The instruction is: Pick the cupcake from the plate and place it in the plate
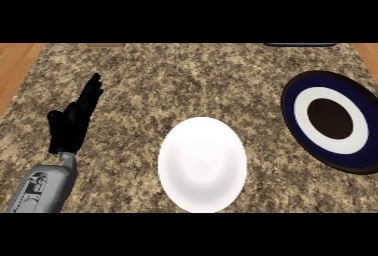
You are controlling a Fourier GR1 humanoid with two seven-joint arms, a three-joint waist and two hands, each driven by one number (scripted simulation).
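My black left hand (72, 120) rests with fingers straight, holding nothing. Right of it sit a plain white round plate (201, 165) and, farther, a blue-and-white ringed plate (332, 120), but I see no cupcake. A cupcake would be light and soft, so I would hold its sides low down.

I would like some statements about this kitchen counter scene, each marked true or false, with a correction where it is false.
1. The white plate lies near the middle of the counter. True.
2. A cupcake sits on the white plate. False: no cupcake shows on it.
3. The left robot hand rests open at the view's left, fingers up. True.
4. The left robot hand touches the white plate. False: they are apart.
5. The dark blue plate with a white ring lies at the right edge. True.
6. The right robot hand holds the blue plate. False: no right robot hand is in view.
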